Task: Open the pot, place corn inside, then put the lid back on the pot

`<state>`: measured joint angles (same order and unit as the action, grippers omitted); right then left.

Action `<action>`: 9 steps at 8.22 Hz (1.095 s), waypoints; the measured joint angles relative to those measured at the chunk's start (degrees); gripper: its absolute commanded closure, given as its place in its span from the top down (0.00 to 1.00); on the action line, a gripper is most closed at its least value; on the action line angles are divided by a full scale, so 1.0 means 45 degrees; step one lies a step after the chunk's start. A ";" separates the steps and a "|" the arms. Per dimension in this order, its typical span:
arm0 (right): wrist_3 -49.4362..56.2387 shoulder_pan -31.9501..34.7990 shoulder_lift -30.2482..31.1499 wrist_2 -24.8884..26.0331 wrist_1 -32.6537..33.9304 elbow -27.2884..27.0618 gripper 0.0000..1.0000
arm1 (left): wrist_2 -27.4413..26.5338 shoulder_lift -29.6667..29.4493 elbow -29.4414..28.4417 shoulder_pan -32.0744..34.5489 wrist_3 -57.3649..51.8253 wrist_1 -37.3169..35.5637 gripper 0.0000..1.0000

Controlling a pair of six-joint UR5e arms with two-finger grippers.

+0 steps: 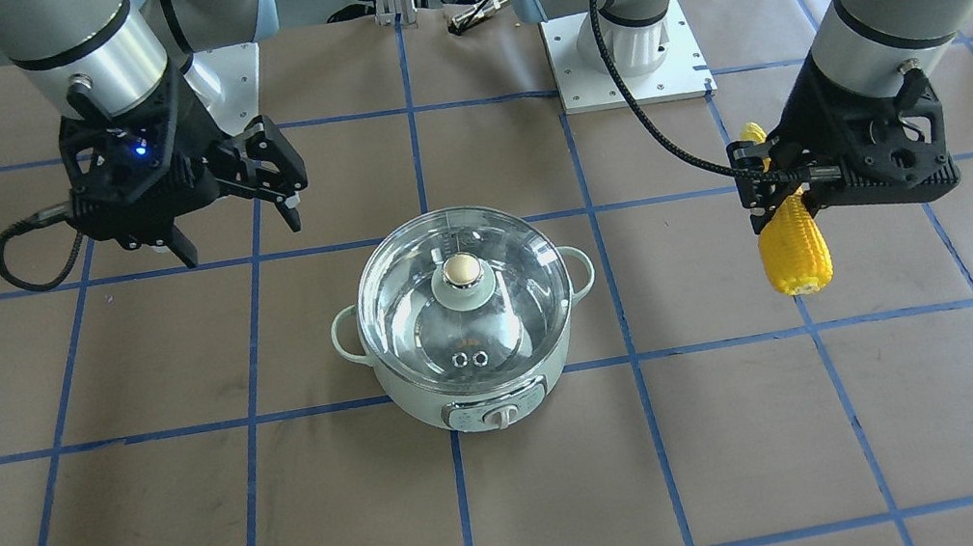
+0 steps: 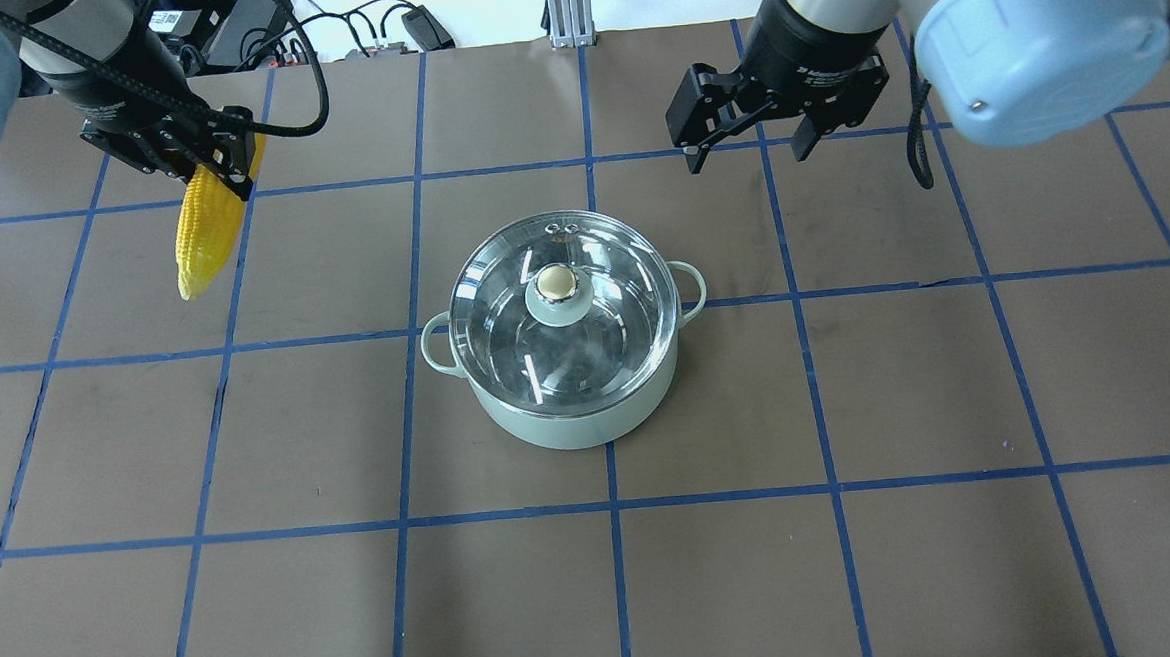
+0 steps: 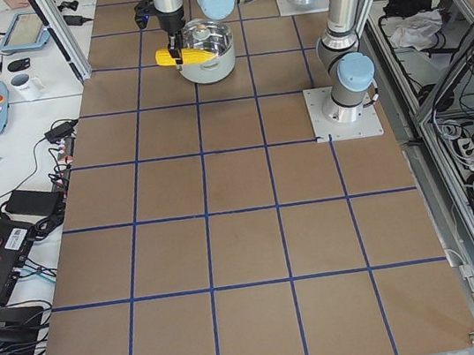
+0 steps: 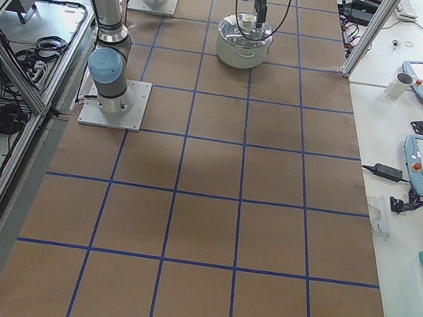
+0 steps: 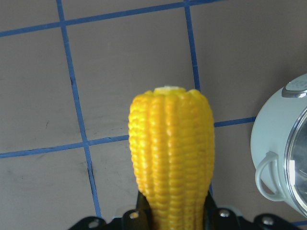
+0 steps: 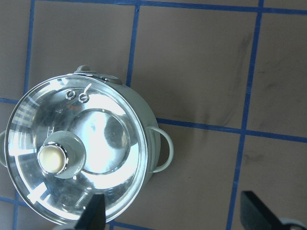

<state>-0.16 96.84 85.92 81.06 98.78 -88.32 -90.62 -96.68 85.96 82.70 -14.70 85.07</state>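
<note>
The mint-green pot (image 1: 478, 390) stands mid-table with the glass lid (image 1: 414, 309) seated on it, beige knob (image 1: 462, 269) on top. My left gripper (image 1: 770, 179) is shut on the yellow corn (image 1: 794, 253), which hangs above the table well to the pot's side; it also shows in the overhead view (image 2: 202, 238) and the left wrist view (image 5: 172, 153). My right gripper (image 1: 241, 236) is open and empty, raised behind the pot on the other side. The right wrist view shows the lid (image 6: 110, 139) below and left of the open fingers (image 6: 96, 215).
Brown table paper carries a blue tape grid. Two arm base plates (image 1: 629, 60) sit at the robot's edge, with cables and a power brick (image 2: 424, 26) beyond the table edge. Pot handles (image 2: 688, 288) stick out on both sides.
</note>
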 measured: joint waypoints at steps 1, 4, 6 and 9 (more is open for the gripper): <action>-0.0389 0.0405 -0.0311 -0.0073 0.0505 -0.0002 1.00 | 0.0000 0.0000 0.0000 0.0000 -0.0018 -0.0007 0.00; -0.1685 0.1507 -0.1327 0.0238 0.2071 -0.0012 1.00 | -0.0016 0.0000 0.0000 0.0000 -0.0043 -0.0001 0.00; -0.2479 0.2411 -0.2080 0.1410 0.2761 0.0025 1.00 | -0.0012 0.0000 0.0000 0.0000 -0.0041 0.0001 0.00; -0.3348 0.3509 -0.2613 0.2416 0.2899 0.0063 1.00 | -0.0001 0.0000 0.0000 0.0000 -0.0052 0.0001 0.00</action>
<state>-15.23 112.63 74.16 91.93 111.83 -88.04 -90.62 -96.68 85.96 82.70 -14.94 85.08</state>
